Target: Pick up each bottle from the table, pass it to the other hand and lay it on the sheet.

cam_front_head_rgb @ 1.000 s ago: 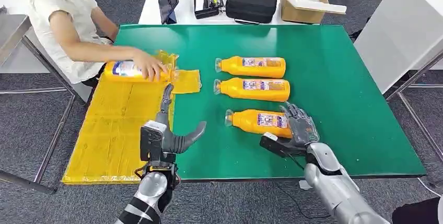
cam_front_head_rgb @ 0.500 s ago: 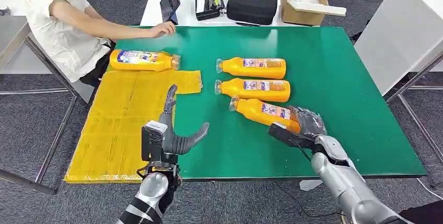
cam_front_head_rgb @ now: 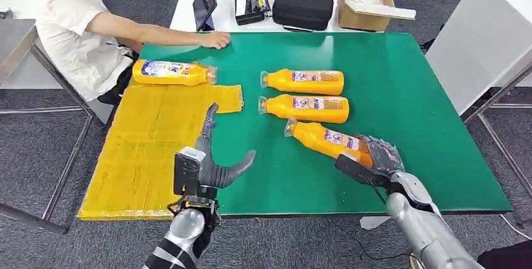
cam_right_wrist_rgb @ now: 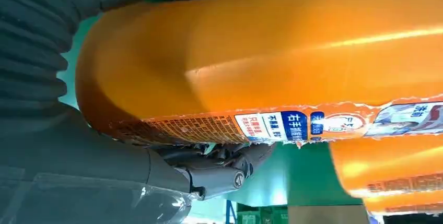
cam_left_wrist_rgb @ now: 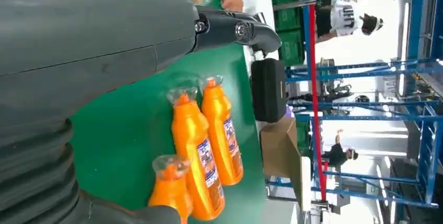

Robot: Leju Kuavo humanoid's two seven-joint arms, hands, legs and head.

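Three orange bottles lie on the green table. My right hand grips the base of the nearest bottle, which is tilted with its cap end toward the other two. Those two bottles lie side by side behind it. A fourth bottle lies at the far edge of the yellow sheet. My left hand hovers open by the sheet's right edge, its fingers spread and empty.
A person sits at the table's far left, one hand resting on the green top near a tablet. Behind stand a black case and a cardboard box on a white table.
My right hand closed on the nearest bottle and swung it at an angle. The person let go of the bottle on the sheet and withdrew their hand to the far edge.
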